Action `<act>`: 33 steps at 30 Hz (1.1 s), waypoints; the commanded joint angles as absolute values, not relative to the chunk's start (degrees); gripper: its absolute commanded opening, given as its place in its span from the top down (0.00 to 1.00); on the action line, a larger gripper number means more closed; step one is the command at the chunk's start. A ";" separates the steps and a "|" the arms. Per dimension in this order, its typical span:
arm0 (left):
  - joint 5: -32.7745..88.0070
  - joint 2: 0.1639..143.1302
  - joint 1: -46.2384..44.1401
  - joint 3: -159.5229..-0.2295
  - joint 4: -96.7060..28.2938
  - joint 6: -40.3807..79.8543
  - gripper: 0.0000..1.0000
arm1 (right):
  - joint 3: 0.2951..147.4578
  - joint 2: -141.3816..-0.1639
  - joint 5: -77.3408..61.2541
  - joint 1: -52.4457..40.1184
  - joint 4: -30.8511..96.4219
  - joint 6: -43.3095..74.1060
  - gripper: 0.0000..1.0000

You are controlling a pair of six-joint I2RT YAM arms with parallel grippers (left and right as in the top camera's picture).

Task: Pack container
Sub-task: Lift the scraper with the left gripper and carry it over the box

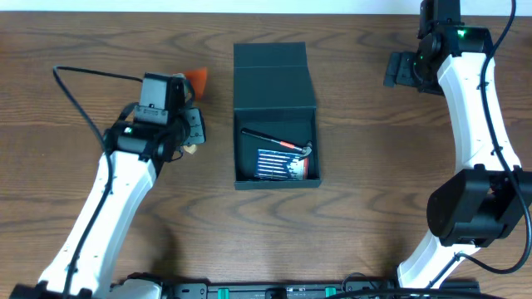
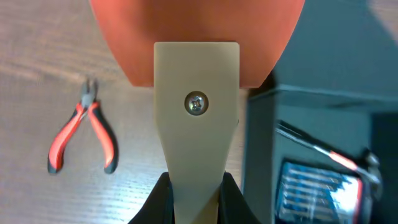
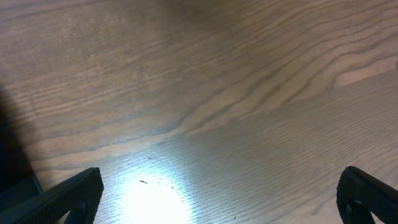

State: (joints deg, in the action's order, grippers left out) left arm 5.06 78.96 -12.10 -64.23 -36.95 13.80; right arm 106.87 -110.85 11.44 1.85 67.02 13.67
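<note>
The dark teal container (image 1: 237,149) stands open at the middle of the table, its flap lid (image 1: 270,56) folded back on the far side. Inside lie a slim black-and-red tool (image 1: 278,139) and a blue striped pack (image 1: 278,164). Left of the container, my left gripper (image 1: 183,85) is shut on the beige handle (image 2: 196,124) of a scraper with an orange blade (image 1: 197,79). In the left wrist view the gripper (image 2: 197,183) clamps the handle, and the container's wall (image 2: 261,149) is to its right. My right gripper (image 1: 401,71) is open over bare table at the far right.
Red-handled pliers (image 2: 84,134) lie on the wood to the left of the scraper in the left wrist view; the left arm hides them from overhead. The right gripper (image 3: 217,196) has only wood grain and a bright glare between its fingers.
</note>
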 commanded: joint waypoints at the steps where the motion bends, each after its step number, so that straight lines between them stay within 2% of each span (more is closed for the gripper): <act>1: 11.35 76.18 -11.97 -64.12 -35.90 3.51 0.94 | 108.05 -110.04 11.99 2.07 67.11 14.74 0.01; 12: 27.94 74.85 -13.17 -64.12 -33.69 -13.67 0.94 | 108.05 -110.04 11.99 2.07 67.09 14.74 0.01; 22: 27.99 74.85 -22.72 -64.10 -33.28 -29.93 0.95 | 108.05 -110.04 11.99 2.07 67.09 14.74 0.01; 33: 27.90 77.82 -26.96 -64.10 -32.53 -38.30 0.94 | 108.05 -110.04 11.99 2.07 67.09 14.76 0.01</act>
